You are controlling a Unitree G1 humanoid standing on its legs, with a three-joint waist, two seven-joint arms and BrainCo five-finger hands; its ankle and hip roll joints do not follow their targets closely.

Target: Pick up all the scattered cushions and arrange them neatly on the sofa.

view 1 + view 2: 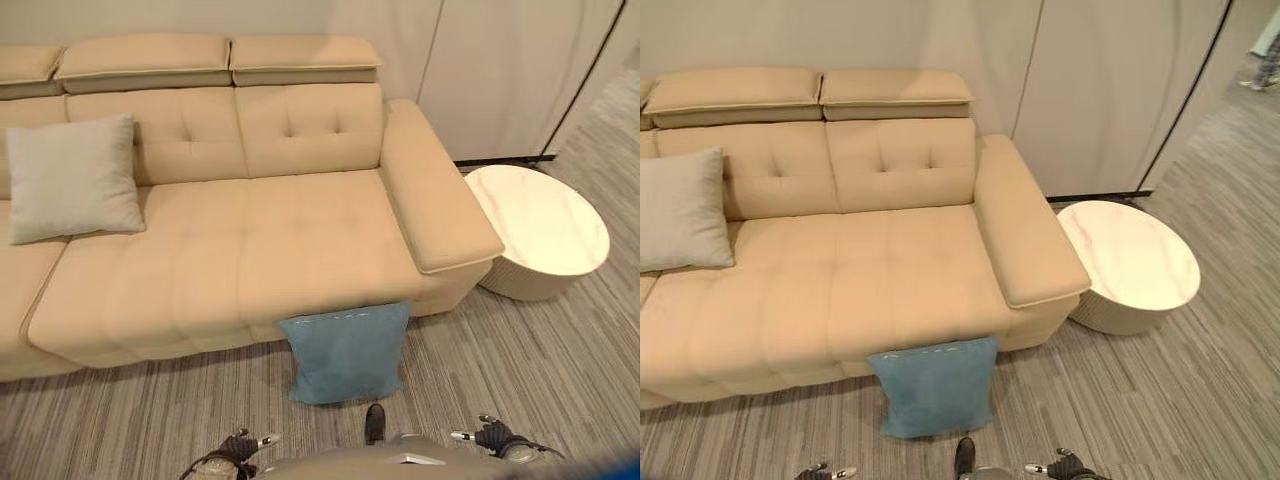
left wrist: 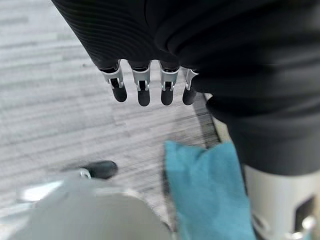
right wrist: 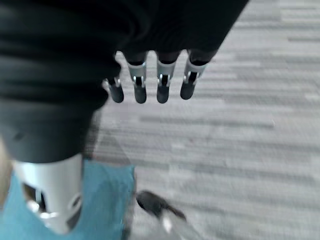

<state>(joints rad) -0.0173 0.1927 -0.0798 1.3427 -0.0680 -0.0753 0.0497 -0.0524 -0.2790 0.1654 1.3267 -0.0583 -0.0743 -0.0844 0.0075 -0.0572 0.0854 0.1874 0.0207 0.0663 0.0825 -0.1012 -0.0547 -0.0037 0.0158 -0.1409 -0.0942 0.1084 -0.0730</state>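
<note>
Leaning against the sofa's front edge, the blue cushion stands on the carpet. Left hand and right hand hang relaxed, holding nothing. A grey cushion rests against the backrest.

No legible text, labels, numbers or signs, none on beige tufted fabric sofa, none on blue square cushion lower centre
</note>
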